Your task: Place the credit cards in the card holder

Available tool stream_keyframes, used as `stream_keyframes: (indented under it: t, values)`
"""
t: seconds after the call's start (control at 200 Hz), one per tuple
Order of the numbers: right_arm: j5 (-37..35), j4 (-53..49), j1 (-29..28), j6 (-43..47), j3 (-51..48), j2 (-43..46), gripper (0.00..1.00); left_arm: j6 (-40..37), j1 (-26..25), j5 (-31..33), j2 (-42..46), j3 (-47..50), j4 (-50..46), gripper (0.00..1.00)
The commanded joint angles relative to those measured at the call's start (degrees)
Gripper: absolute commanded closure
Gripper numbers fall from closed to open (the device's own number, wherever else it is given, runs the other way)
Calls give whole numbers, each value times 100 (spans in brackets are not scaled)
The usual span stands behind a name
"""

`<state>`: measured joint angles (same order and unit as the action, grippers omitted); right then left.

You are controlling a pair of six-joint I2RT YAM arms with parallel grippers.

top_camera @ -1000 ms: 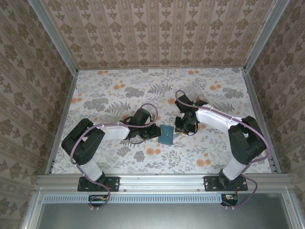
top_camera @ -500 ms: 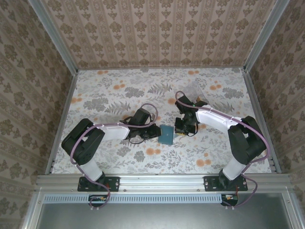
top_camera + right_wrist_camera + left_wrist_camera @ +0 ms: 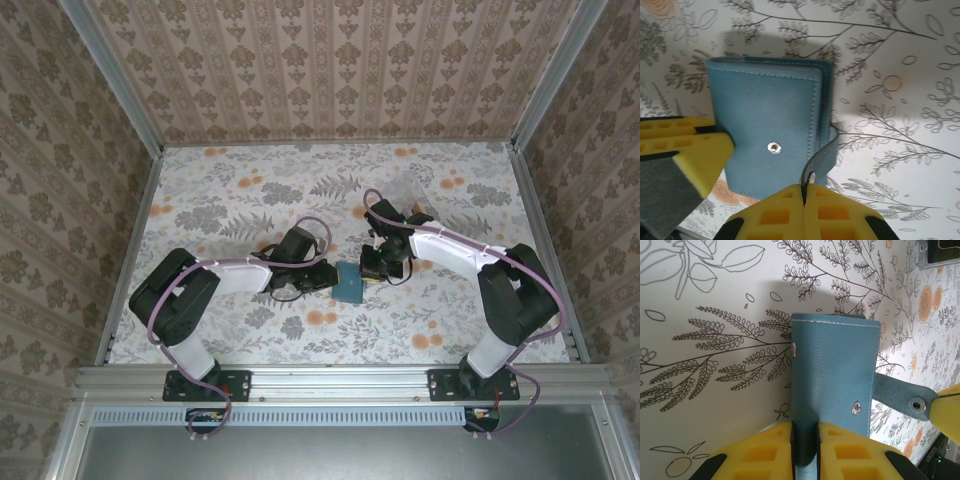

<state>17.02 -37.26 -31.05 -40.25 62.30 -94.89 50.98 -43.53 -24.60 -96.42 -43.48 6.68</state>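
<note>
Left gripper (image 3: 805, 429) pinches the near edge of the teal card holder (image 3: 835, 370), folded shut, mid-table (image 3: 250, 190) btwn both arms. On opp. side, right gripper (image 3: 804, 192) is clamped tight on its snap strap (image 3: 890, 390).

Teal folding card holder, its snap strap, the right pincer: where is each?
Teal folding card holder (image 3: 835, 365): left wrist view, middle of its outer cover.
Snap strap (image 3: 892, 392): left wrist view, mid-strap, before the snap.
Right pincer (image 3: 804, 189): right wrist view, between its yellow fingertips.
</note>
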Motion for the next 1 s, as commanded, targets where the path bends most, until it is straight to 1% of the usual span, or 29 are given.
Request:
stream_keyframes:
  t: [0.0, 0.385, 0.565, 0.995]
  values:
    - [247, 106, -98, 99, 170, -113, 100, -14, -59, 55, -49, -30, -66, 83]
    - [318, 102, -287, 79, 510, -639, 100, 8, -68, 59, -65, -12, -23, 83]
    - [227, 13, -325, 19, 593, -857, 100, 8, -68, 57, -61, -8, -20, 83]
    - [136, 11, -349, 17, 659, -1131, 100, 18, -68, 61, -62, -7, -3, 83]
